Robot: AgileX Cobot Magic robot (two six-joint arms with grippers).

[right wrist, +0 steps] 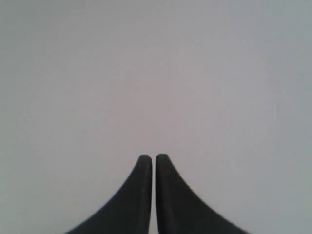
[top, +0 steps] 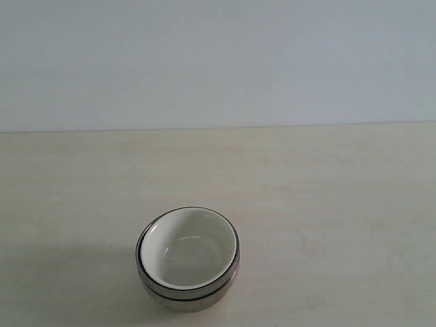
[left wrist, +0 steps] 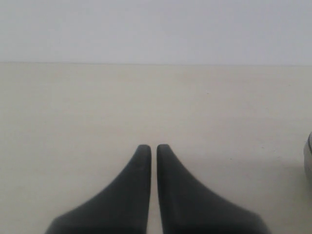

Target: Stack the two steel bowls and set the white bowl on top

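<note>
Sitting on the near part of the pale table, a little left of the middle, the bowls make one stack in the exterior view. The white bowl is on top, upright, with its glossy inside facing up. It nests inside the steel bowls, of which only a shiny band of side wall and two dark rim lines show around and under it. A plain grey wall stands beyond the table's far edge. No arm appears in this view.

From the left wrist, the left gripper hangs above bare tabletop with its two dark fingers drawn almost together, only a thin slit between the tips and nothing held. At the edge of that picture a curved grey bowl edge just shows, well apart from the fingertips; too little is visible to say which bowl it is.

From the right wrist, the right gripper has its fingers likewise pressed close, tips nearly touching and empty. Behind them is only a flat, pale grey surface, with no bowl in sight.
</note>
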